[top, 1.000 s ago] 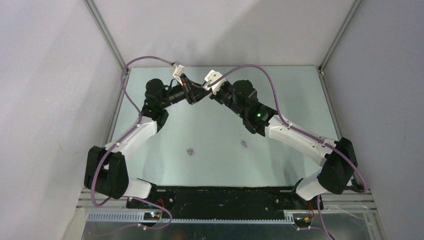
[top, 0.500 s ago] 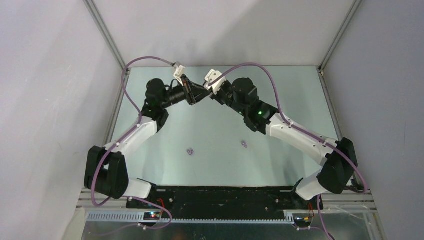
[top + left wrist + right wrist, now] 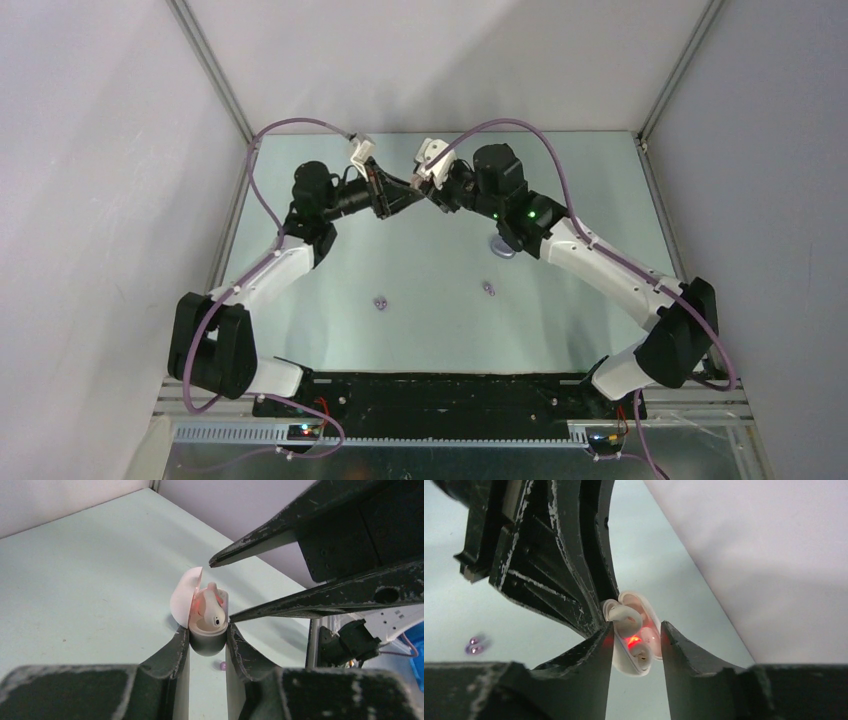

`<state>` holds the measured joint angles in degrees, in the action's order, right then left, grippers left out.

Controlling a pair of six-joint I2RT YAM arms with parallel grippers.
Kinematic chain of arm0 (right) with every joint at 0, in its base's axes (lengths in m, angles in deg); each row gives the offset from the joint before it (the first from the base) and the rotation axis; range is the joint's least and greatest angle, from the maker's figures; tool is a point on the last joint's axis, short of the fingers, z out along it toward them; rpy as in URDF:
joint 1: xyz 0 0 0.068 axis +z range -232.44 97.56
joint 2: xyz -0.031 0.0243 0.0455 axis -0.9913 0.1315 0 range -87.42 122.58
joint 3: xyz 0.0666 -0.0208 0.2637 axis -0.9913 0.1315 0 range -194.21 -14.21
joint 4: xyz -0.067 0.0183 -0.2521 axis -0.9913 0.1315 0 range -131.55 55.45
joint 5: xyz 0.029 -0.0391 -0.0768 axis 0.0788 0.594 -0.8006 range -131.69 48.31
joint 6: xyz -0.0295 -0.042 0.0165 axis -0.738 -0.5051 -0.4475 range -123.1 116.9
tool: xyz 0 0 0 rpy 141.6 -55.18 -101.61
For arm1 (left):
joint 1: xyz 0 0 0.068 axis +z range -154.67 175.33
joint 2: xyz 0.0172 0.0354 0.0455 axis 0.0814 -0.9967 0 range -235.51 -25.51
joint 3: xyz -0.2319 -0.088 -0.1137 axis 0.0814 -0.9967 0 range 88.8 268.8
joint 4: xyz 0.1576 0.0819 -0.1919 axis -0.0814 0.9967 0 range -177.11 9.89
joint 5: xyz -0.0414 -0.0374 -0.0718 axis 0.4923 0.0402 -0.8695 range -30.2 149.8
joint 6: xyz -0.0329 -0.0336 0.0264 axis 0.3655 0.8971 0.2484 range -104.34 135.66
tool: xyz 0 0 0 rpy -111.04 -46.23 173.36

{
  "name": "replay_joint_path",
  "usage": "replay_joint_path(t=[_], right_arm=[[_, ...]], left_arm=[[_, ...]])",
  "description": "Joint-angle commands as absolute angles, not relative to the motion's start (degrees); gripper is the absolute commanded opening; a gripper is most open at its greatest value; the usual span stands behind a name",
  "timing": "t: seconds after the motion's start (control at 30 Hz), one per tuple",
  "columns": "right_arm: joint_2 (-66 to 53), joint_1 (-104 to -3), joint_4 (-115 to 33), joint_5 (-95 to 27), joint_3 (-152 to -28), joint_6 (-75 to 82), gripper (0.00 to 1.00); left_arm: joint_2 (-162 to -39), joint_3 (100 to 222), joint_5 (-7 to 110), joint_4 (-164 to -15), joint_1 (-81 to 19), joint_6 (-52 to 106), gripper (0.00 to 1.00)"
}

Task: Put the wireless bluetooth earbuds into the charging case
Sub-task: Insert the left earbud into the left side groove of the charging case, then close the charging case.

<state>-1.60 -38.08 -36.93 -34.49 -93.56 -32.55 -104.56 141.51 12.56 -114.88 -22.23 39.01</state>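
R claw point(image 3: 636, 630) has spread since prev. frame; white earbud point(image 3: 213, 611) stands stem-down in open charging case point(image 3: 186, 596) that L claw point(image 3: 206, 635) pinches at far centre, directly btwn R tips, so R arm is nearer.

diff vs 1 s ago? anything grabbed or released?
Right claw opened, its fingers now apart on either side of the white earbud seated in the charging case. Its wrist shifted farther back, uncovering a small pale object on the table. Unchanged: left claw clamped on the case, purple earbuds lying on the table.
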Motion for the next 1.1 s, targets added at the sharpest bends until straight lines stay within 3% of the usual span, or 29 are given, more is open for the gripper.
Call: replay_joint_path(t=[0.0,0.1,0.23,0.43,0.57,0.7,1.07], right_arm=[[-5.1,-40.3,-31.2,-25.1,-97.2,-31.8,0.47],[-6.7,-42.9,-28.9,-19.9,-97.4,-30.7,0.62],[-7.0,-46.2,-26.6,-11.7,-98.0,-29.2,0.73],[-4.2,-48.7,-22.5,-0.5,-100.2,-28.0,0.75],[-1.5,-48.4,-22.4,1.4,-101.3,-24.8,0.74],[0.2,-47.0,-23.1,0.9,-102.1,-24.3,0.75],[2.0,-45.1,-25.2,-0.2,-102.7,-21.7,0.76]], left_arm=[[-101.8,141.3,7.4,-117.2,-21.6,34.7,0.0],[-101.9,141.5,4.5,-116.0,-20.9,31.5,0.0],[-102.0,143.4,-0.5,-111.0,-20.2,23.9,0.0],[-102.3,148.7,-6.4,-90.3,-20.0,0.8,0.0],[-103.7,154.9,-7.3,-67.0,-20.0,-16.8,0.0],[-104.8,160.0,-6.8,-53.7,-20.0,-28.9,0.0],[-104.1,160.7,-5.5,-50.7,-20.1,-31.9,0.0]])
